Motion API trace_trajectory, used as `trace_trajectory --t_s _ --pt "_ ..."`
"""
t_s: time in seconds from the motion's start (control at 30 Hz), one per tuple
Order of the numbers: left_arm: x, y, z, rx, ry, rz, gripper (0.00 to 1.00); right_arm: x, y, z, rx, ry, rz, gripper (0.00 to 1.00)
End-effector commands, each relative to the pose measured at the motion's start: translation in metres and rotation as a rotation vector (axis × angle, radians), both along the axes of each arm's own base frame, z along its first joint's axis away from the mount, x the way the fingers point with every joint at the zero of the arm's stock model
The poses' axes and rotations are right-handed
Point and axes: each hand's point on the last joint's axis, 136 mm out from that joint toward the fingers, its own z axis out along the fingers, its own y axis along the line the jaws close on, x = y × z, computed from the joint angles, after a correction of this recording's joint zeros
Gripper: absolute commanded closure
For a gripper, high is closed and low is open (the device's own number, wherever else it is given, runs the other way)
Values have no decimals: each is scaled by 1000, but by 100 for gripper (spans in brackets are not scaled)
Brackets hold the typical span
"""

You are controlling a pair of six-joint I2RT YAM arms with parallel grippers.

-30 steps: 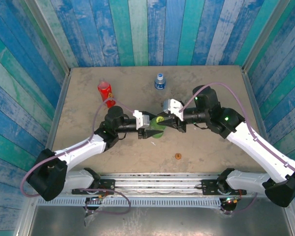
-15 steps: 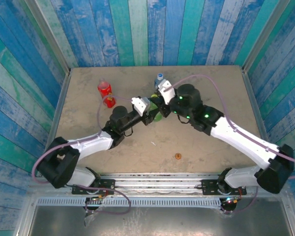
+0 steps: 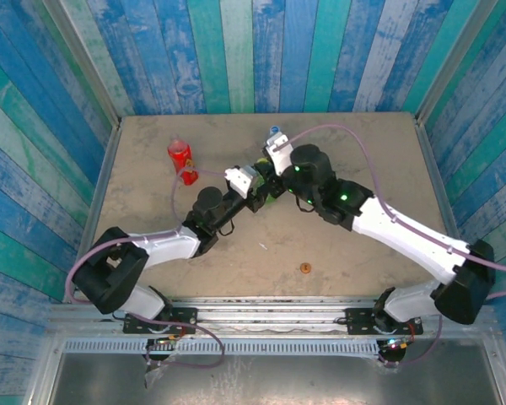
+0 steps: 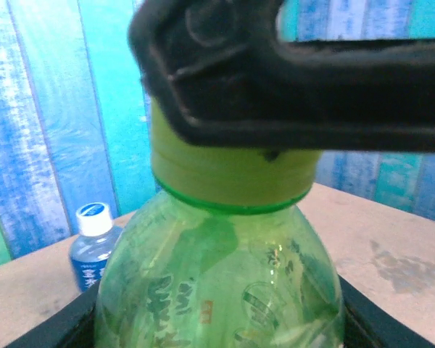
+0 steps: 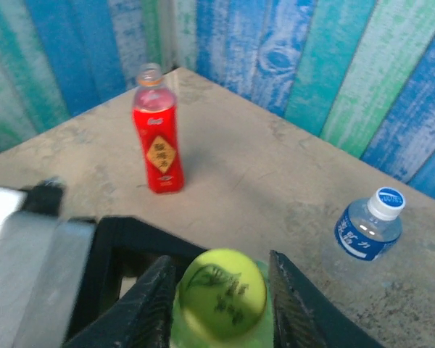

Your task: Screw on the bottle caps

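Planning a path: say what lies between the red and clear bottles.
Only bare table separates the red bottle from the clear bottle, as the right wrist view shows.

Your left arm point(image 3: 164, 245) and right arm point(image 3: 405, 234): white plastic link shells, black rounded joint housings. Thin purple cable point(image 3: 337, 127) loops along each. Small green lights point(image 3: 341, 198) glow on the right one. Boxy white wrist blocks point(image 3: 239, 179). Matte black moulded fingers point(image 5: 152, 304).
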Motion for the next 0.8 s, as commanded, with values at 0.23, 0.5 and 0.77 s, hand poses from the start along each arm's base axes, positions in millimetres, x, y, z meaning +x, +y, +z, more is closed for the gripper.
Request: trace_trajectory --t_s 0.23,0.5,0.77 --pt "-91 -15 -4 144 -124 -478 50 -75 -30 18 -111 -61 295 35" --pt "-119 -25 0 204 -161 -668 49 -114 -27 4 -183 -37 529 45" --pt "-122 -26 5 189 -171 -685 48 -113 -21 -15 -236 -1 570 56"
